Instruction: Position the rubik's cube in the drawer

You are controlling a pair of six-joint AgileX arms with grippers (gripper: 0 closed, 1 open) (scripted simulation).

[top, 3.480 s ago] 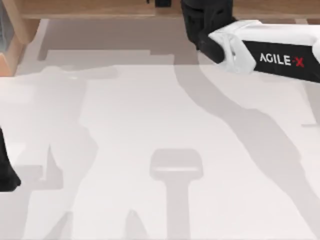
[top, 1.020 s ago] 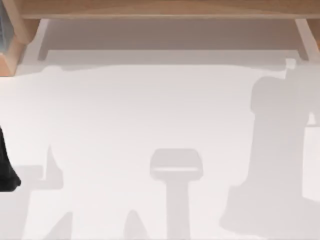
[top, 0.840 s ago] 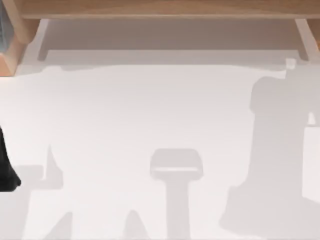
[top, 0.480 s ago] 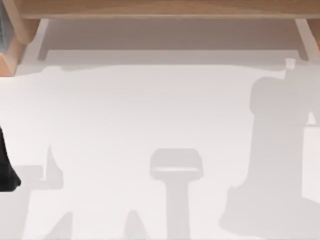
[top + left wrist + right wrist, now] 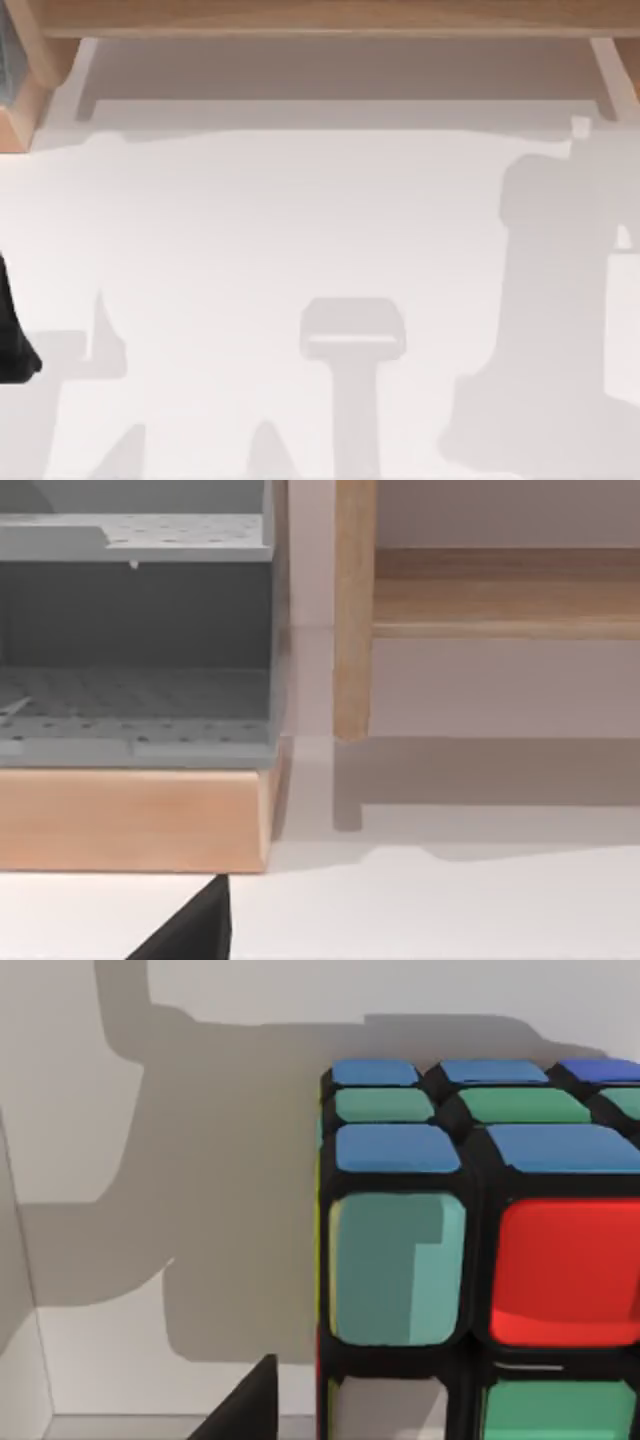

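The multicoloured plastic rubik's cube (image 5: 470,1260) sat in the white drawer, close before the right wrist camera. It looked light, rigid and smooth, best pinched across opposite flat faces. Either claw's opening: cannot tell.

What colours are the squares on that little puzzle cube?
Blue, green, pale teal and red squares on a black grid, on the rubik's cube; clearest in the right wrist view.

The white bench (image 5: 300,220) runs back to a light wooden frame (image 5: 320,18) along its far edge. At the far left corner a wooden-based grey rack (image 5: 135,730) sits directly on it, just beside a wooden post (image 5: 353,610).

The rubik's cube (image 5: 470,1260) rests on a white surface.
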